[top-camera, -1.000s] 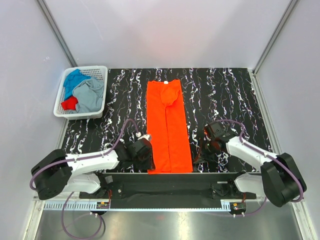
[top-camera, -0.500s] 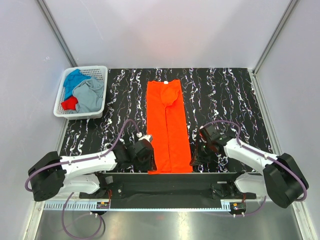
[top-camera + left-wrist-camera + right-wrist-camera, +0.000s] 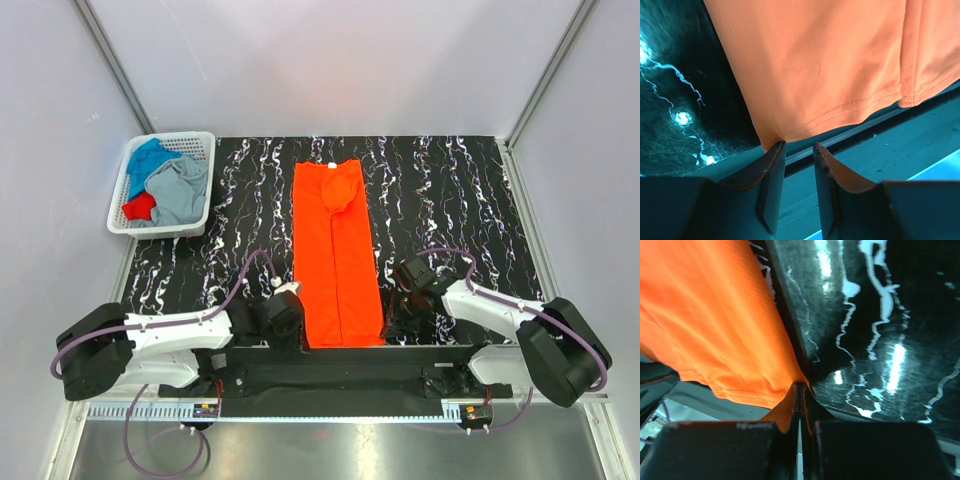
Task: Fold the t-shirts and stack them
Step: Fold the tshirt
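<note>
Orange shirt point(image 3: 336, 255) laid as long strip at centre of table point(image 3: 450, 200). Near right hem corner pinched by right gripper point(image 3: 799, 389); left gripper point(image 3: 799, 146) parted at left corner, likely so hem can be lifted evenly for fold.

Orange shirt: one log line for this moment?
orange shirt: flat narrow strip | left hand: open at near-left corner | right hand: shut on near-right corner
</note>
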